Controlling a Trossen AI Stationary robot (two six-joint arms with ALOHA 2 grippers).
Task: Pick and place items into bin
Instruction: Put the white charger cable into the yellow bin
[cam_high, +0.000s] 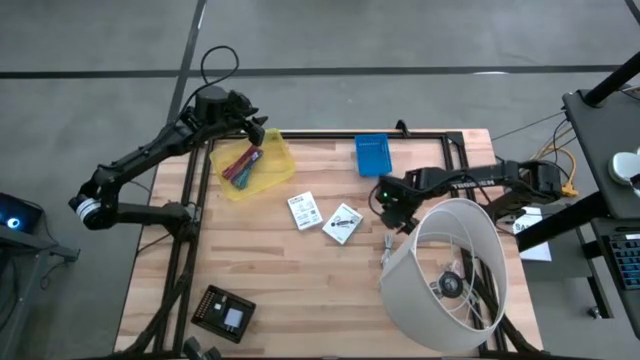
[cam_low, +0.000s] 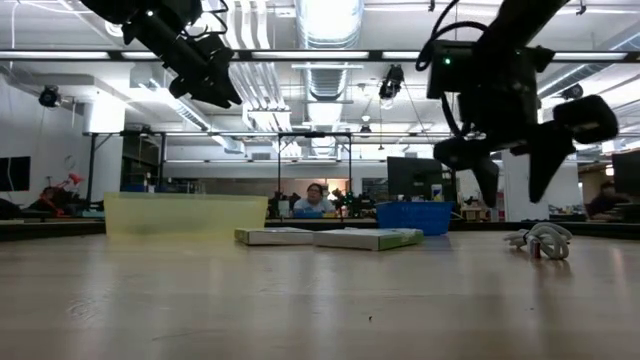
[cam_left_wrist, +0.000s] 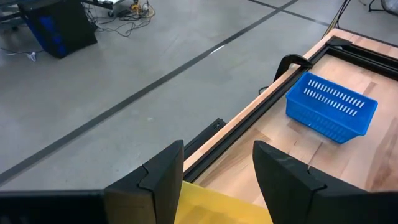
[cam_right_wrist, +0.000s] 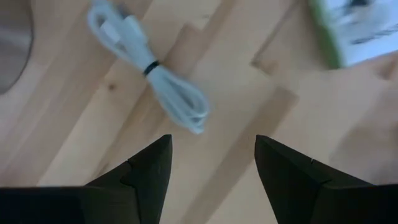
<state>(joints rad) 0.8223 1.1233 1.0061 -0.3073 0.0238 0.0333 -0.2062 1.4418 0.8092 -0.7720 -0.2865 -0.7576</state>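
Now the right gripper (cam_right_wrist: 211, 162) is hovering open over a light, floppy cable (cam_right_wrist: 149, 68); pinching its tied middle looks safest. Left gripper (cam_left_wrist: 217, 168) is hanging open above the bin (cam_high: 255, 168).

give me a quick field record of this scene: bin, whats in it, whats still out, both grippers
bin: yellow bin, far left part of the table
in bin: slim tools
still out: two white packets, bundled white cable
left gripper: open, empty, raised over the bin's far edge
right gripper: open, empty, above the table near the cable
other: blue basket, lampshade, black device
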